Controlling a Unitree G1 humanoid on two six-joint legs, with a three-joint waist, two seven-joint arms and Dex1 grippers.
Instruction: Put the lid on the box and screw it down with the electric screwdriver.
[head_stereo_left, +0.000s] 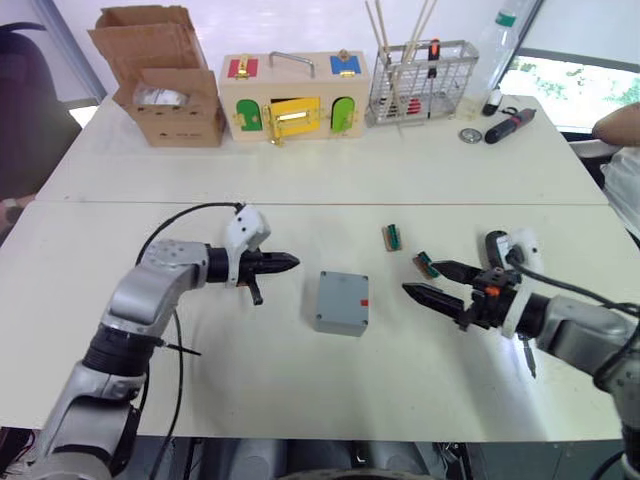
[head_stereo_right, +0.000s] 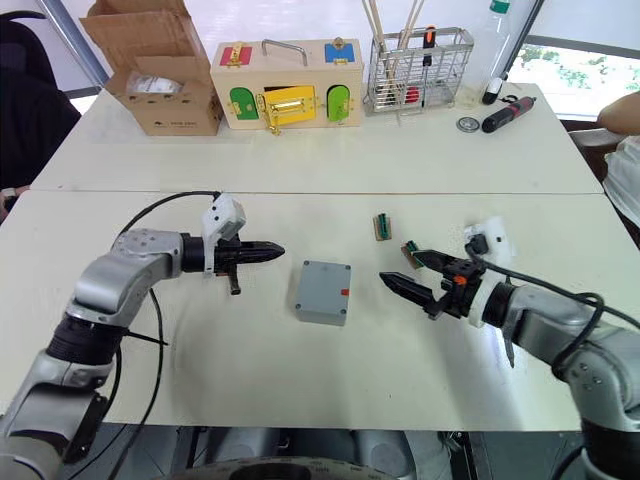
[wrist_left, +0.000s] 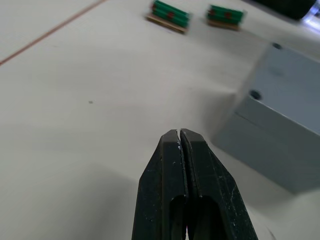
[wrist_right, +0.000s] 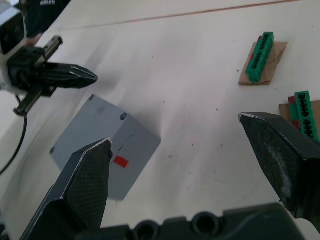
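The grey box (wrist_left: 265, 150) stands mid-table between my two grippers, its red tab facing the right one. The lid (head_stereo_left: 342, 295) lies flat on top of it; a seam shows under it and its corner screw holes face up. My left gripper (head_stereo_left: 295, 263) is shut on nothing, its tip a short way left of the box and pointing at it. Just right of the box, my right gripper (head_stereo_left: 420, 278) is open and empty. The electric screwdriver (head_stereo_left: 510, 125), a dark cylinder with red marks, lies at the far right of the table, well away from both grippers.
Two green connector blocks (head_stereo_left: 392, 237) (head_stereo_left: 427, 264) lie just beyond my right gripper. Along the back stand a cardboard box (head_stereo_left: 165, 85), a wooden box with coloured doors (head_stereo_left: 293, 100) and a wire rack (head_stereo_left: 420, 82) holding sticks. A person's arm (head_stereo_left: 615, 125) shows at the right edge.
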